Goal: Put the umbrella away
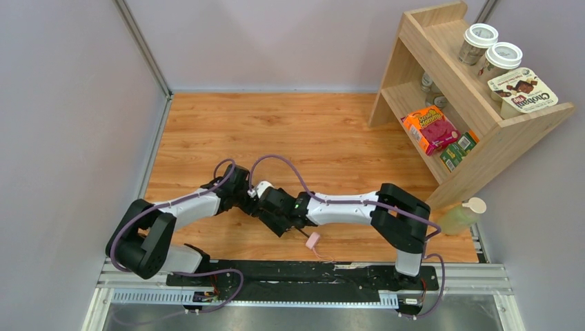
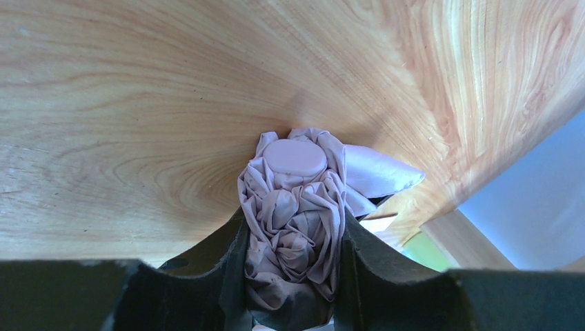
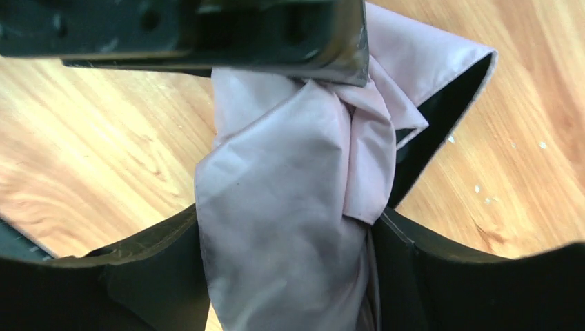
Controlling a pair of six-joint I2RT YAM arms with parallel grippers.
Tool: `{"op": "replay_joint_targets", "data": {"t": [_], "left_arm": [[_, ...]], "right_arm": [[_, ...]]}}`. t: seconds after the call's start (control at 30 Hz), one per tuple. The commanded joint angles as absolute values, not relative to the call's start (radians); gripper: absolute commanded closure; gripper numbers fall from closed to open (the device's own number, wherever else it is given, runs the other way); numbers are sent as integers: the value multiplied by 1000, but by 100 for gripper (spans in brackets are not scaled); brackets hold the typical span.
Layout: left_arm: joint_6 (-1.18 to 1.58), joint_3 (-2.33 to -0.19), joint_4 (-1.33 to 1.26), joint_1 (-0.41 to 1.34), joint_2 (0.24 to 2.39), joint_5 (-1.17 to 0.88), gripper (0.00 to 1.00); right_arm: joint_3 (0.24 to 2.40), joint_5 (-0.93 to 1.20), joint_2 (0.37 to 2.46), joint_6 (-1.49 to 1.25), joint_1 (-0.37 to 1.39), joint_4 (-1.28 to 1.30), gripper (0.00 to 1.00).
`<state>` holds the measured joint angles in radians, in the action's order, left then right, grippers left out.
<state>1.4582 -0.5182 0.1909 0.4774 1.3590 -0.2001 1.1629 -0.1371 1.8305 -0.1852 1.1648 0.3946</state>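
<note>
The pale pink umbrella [image 2: 293, 221] is bunched into crumpled folds, its round pink end cap [image 2: 295, 157] pointing at the wooden table. My left gripper [image 2: 293, 238] is shut on it, both fingers pressing the fabric. In the right wrist view a smooth fold of the umbrella [image 3: 290, 179] hangs between the fingers of my right gripper [image 3: 286, 241], which stands open and wider, with a thin dark gap on the right side. From above, both grippers meet at the table's near middle, left gripper [image 1: 250, 196] against right gripper [image 1: 268, 207], hiding the umbrella except its pink handle, a bit of dark shaft and the strap [image 1: 314, 241].
A wooden shelf [image 1: 483, 131] stands at the back right with jars, an orange snack box [image 1: 431, 129] and other packets. A pale green bottle [image 1: 461, 215] stands at the shelf's near foot. Grey walls close in the left and back sides of the table [image 1: 310, 131].
</note>
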Motion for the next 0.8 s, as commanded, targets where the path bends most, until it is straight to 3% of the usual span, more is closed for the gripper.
{"op": "replay_joint_targets", "data": {"t": [0.0,0.13,0.3,0.4,0.43,0.53,0.67,0.73,0.77], "left_arm": [[1462,-482,403,482,1408,-126,100],[1477,-476,414,480,1399,-136,100],[1514,-445,396,486,1388,-153,100],[1514,-443,394,485,1384,-155,100],[1516,-443,391,486,1384,-155,100],[1505,-443,377,486,1382,-169,100],[1467,-430,330,483,1344,-144,100],[1447,-405,266,482,1313,-132,80],[1437,-396,240,483,1292,-118,60]], "right_arm": [[1215,-486,1893,-178,1249,453,35],[1265,-589,1969,-195,1267,440,47],[1333,-617,2032,-157,1267,430,40],[1358,-607,2052,-134,1266,417,45],[1356,-603,2059,-127,1266,410,50],[1329,-552,2066,-120,1246,391,98],[1211,-343,2016,-124,1180,322,100],[1131,-196,1987,-123,1138,272,100],[1100,-134,1976,-127,1111,247,100]]}}
